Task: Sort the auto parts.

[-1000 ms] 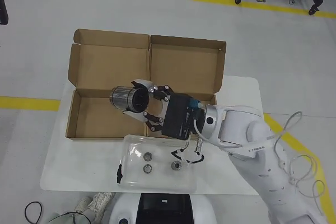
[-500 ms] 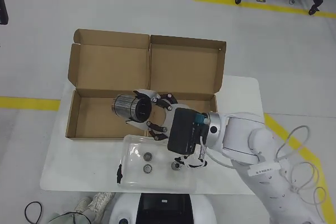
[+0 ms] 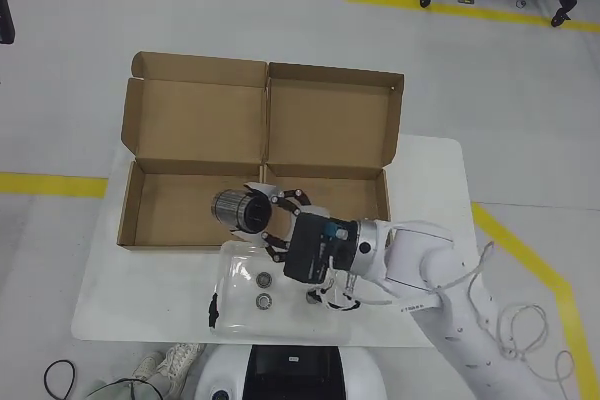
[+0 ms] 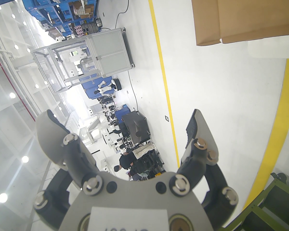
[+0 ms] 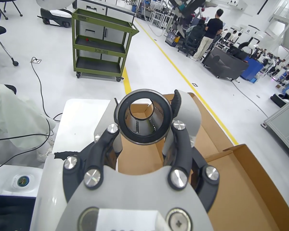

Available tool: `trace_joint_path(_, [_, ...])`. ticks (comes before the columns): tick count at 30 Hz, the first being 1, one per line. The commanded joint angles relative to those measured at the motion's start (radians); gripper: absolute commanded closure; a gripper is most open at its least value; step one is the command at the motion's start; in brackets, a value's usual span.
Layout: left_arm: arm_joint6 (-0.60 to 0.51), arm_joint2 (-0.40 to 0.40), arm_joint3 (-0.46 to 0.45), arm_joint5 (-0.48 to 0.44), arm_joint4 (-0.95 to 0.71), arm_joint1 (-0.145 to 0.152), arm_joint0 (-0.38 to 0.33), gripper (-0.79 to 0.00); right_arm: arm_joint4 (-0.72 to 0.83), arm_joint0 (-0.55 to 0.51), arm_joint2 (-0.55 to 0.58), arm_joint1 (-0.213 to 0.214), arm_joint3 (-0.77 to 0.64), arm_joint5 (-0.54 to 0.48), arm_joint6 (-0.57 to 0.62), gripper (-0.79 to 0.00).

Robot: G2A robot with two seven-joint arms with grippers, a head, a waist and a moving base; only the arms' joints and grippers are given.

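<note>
Above cardboard box [image 3: 170,210]: right claw [image 3: 263,212] horizontal, gripping cylinder [image 3: 232,210].

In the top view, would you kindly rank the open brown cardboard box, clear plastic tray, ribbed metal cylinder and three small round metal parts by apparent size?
1. Open brown cardboard box
2. Clear plastic tray
3. Ribbed metal cylinder, though held nearer the camera
4. Three small round metal parts, too alike to rank
</note>
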Motion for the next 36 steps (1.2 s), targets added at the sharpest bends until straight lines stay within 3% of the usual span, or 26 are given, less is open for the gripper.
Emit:
trace_joint_path(1, [0.0,0.0,0.0,0.0,0.0,0.0,0.0,-0.785,-0.026,-0.014,-0.005,0.002,0.006,0.012,0.011,0.0])
trace_joint_path(12, [0.0,0.0,0.0,0.0,0.0,0.0,0.0,-0.785,-0.081,-0.017,-0.019,0.0,0.095,0.113,0.106,0.0])
trace_joint_path(15, [0.0,0.0,0.0,0.0,0.0,0.0,0.0,-0.785,-0.087,0.003,-0.026,-0.004,0.133,0.142,0.179,0.0])
trace_joint_path(20, [0.0,0.0,0.0,0.0,0.0,0.0,0.0,-0.785,-0.021,0.062,-0.038,-0.017,0.286,0.204,0.298,0.0])
trace_joint_path(36, [0.0,0.0,0.0,0.0,0.0,0.0,0.0,-0.785,0.094,0.209,-0.136,-0.071,0.593,0.297,0.374,0.0])
